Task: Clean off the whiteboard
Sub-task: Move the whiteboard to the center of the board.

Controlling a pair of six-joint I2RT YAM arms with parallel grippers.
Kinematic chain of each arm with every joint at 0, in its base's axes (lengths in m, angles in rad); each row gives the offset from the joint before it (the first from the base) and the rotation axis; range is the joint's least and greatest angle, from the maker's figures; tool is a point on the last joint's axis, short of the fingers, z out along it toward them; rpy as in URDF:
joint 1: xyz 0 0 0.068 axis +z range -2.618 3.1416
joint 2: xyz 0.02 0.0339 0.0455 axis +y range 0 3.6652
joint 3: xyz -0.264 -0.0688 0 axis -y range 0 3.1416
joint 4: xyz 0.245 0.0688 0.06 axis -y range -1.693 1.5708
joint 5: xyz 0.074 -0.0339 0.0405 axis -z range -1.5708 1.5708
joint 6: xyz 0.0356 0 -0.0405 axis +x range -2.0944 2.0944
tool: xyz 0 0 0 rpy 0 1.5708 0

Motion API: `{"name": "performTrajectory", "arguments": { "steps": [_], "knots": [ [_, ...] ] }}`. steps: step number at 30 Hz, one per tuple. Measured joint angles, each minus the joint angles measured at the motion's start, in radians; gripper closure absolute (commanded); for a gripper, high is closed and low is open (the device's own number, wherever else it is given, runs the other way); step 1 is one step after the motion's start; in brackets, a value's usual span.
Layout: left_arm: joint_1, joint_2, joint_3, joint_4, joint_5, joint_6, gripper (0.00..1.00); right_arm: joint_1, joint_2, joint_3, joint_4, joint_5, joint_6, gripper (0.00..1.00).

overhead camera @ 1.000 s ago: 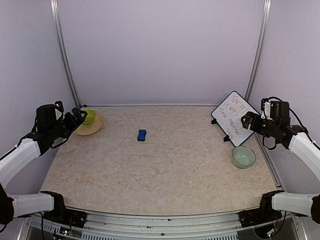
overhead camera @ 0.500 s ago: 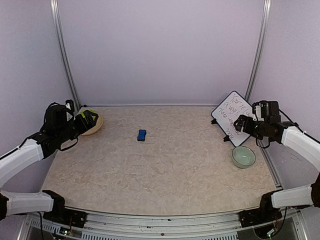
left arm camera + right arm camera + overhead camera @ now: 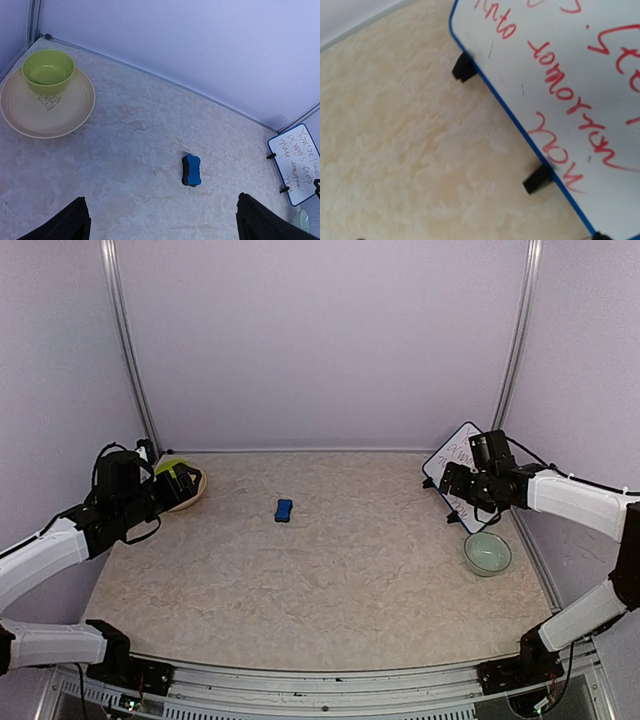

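Two grippers: both spread wide, nothing in either. Left gripper (image 3: 165, 227) shows its fingertips far apart at the bottom of its wrist cam. Right gripper (image 3: 453, 484) is right up at the board in the top view; touching or not, can't tell.
Whiteboard: the whiteboard (image 3: 460, 450) stands tilted on its black legs at the far right corner of the table (image 3: 330, 580). Red marker writing covers it, nothing wiped afaict.
Eraser: small blue block (image 3: 191, 170) lies mid-table, well apart from both arms.
Right wrist cam: just writing, blue frame and two legs up close — own fingers don't show there.
Step in hand: imo the very start, approach only. Right arm looks set to steady the board, left arm faces the eraser.
Next move: left has to drop onto the block, fingers across its narrow sides, then close. Right needs the frame edge between its fingers, not the face — those legs look flimsy, so a push prob tips it.
Other stuff: green bowl (image 3: 48, 71) on a tan plate (image 3: 50, 117) far left, pale bowl (image 3: 487, 552) just in front of the board.
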Motion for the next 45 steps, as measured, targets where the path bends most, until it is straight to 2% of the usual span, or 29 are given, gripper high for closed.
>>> {"name": "performTrajectory", "arguments": {
  "steps": [11, 17, 21, 45],
  "knots": [
    [-0.003, -0.002, 0.0, -0.003, -0.011, 0.006, 0.01, 0.059, 0.157, 0.099, -0.039, 0.189, 0.198, 0.16],
    [-0.004, -0.005, 0.0, -0.005, -0.013, 0.007, 0.01, 0.067, 0.221, 0.137, -0.058, 0.248, 0.274, 0.17],
    [-0.004, -0.011, 0.0, -0.008, -0.013, 0.007, 0.01, 0.069, 0.267, 0.152, -0.07, 0.277, 0.314, 0.29],
    [-0.005, -0.038, 0.0, -0.046, -0.02, 0.01, 0.01, 0.072, 0.493, 0.29, -0.171, 0.35, 0.481, 0.32]
  ]
}}
